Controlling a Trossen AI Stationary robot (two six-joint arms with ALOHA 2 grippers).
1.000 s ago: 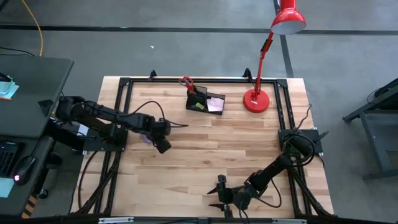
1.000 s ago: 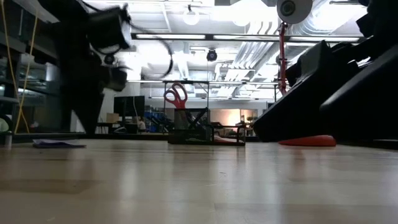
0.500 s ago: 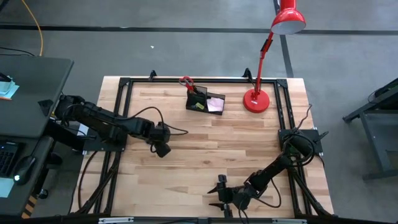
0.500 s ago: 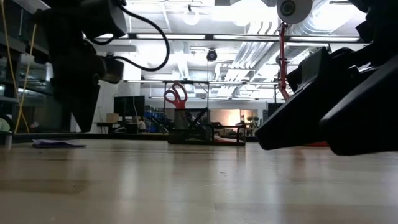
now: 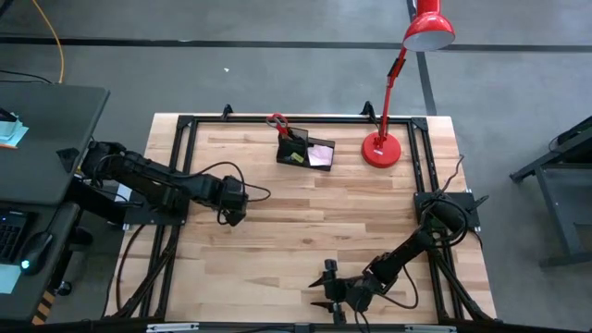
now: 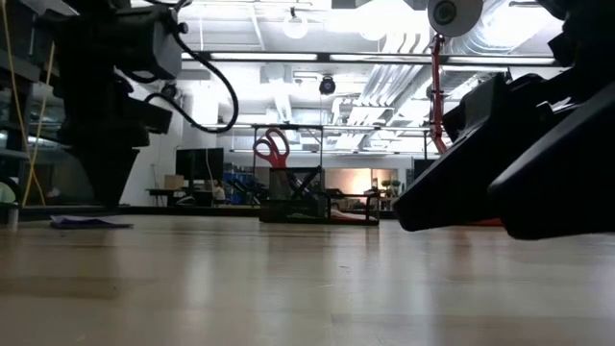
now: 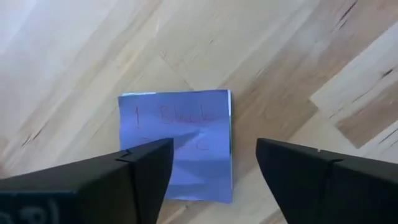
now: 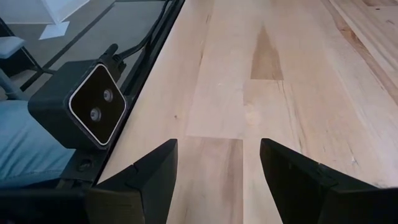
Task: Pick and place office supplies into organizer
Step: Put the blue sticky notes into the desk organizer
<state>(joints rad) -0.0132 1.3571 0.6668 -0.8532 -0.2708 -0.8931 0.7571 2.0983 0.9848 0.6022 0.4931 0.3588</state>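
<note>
Your left wrist view is the only one that really shows the purple note pad (image 7: 177, 144): flat on the tabletop (image 5: 305, 222), with the left gripper (image 7: 211, 163) hanging over it, jaws wide apart, gripping nothing. From overhead you see the organizer (image 5: 305, 152) at the far edge with red-handled scissors (image 5: 277, 121) upright in its cup and a pink pad (image 5: 321, 156) in the tray. The right gripper (image 5: 329, 286) sits near the front edge, jaws spread, empty.

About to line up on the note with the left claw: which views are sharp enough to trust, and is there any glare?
Left wrist view: flat purple paper note reasonably sharp, faint handwriting, evenly lit. Low view: near wooden tabletop blurred, bright ceiling lights glare, small black boxy organizer backlit. High view: even light, no glare.
</note>
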